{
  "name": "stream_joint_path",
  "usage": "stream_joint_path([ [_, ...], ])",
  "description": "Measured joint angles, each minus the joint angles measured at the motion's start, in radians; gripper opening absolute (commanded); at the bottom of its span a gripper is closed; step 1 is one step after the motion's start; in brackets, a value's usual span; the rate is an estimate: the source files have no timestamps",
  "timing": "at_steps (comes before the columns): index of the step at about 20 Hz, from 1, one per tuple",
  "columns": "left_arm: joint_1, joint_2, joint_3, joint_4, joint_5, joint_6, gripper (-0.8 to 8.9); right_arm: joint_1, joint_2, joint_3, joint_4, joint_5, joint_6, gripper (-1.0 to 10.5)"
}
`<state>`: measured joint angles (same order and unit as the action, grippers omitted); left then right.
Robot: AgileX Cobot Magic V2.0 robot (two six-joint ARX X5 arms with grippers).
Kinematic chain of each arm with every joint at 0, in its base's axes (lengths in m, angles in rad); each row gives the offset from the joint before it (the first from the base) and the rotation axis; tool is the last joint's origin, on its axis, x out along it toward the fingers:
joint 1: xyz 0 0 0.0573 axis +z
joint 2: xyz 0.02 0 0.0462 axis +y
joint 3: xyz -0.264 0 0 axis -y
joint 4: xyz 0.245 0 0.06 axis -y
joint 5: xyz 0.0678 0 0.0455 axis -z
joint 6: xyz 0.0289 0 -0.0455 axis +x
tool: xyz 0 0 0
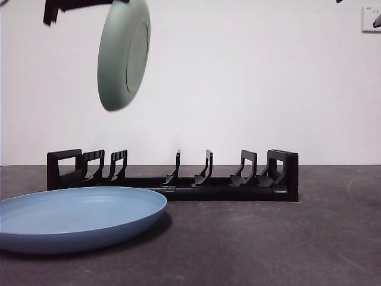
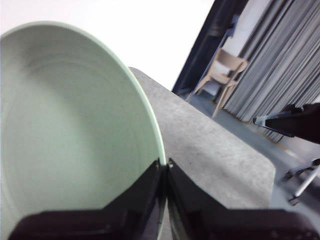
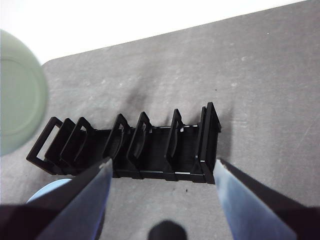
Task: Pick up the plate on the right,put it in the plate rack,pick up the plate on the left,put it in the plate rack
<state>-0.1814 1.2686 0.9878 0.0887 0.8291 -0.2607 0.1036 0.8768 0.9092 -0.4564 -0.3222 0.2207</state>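
A pale green plate (image 1: 122, 53) hangs on edge high at the left, above the left end of the plate rack (image 1: 208, 192). My left gripper (image 2: 165, 162) is shut on its rim (image 2: 159, 150), and its black body shows at the top of the front view (image 1: 65, 7). A blue plate (image 1: 77, 217) lies flat on the table in front of the rack's left end. My right gripper (image 3: 160, 172) is open and high above the rack (image 3: 150, 150), holding nothing. From there the green plate (image 3: 17, 112) shows beyond the rack's far end and the blue plate's edge (image 3: 47, 189) beside one jaw.
The rack's prong slots hold nothing. The dark grey table (image 1: 286, 238) stretches to the right of the blue plate. A white box (image 1: 370, 18) is fixed to the back wall at the top right. A chair (image 2: 225, 70) stands beyond the table's edge.
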Motion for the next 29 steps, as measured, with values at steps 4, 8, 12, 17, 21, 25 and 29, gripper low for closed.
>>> stream_joint_path([
  [4,0.076,0.108,0.0,0.004,0.011,-0.032,-0.09,0.0,0.0,0.0,0.0,0.0,0.0,3.4],
  [8,0.088,0.183,0.001,0.051,0.035,-0.029,-0.09,0.0,0.0,0.0,0.0,0.0,0.0,3.4],
  [12,0.088,0.211,0.006,0.071,0.03,-0.027,-0.09,0.0,0.0,0.0,0.0,0.0,0.0,3.4],
  [17,0.08,0.212,0.005,0.114,0.106,-0.072,-0.09,0.0,0.0,0.0,0.0,0.008,0.0,3.4],
  [21,0.074,0.216,0.005,0.089,0.032,-0.072,-0.09,0.0,0.0,0.0,0.0,0.009,0.001,3.4],
  [25,0.074,0.216,0.005,0.008,-0.016,-0.027,-0.09,0.0,0.0,0.0,0.0,0.009,0.005,3.4],
  [29,0.059,0.216,0.005,-0.085,-0.071,0.025,0.06,0.0,0.0,0.0,0.0,0.008,0.008,3.4],
])
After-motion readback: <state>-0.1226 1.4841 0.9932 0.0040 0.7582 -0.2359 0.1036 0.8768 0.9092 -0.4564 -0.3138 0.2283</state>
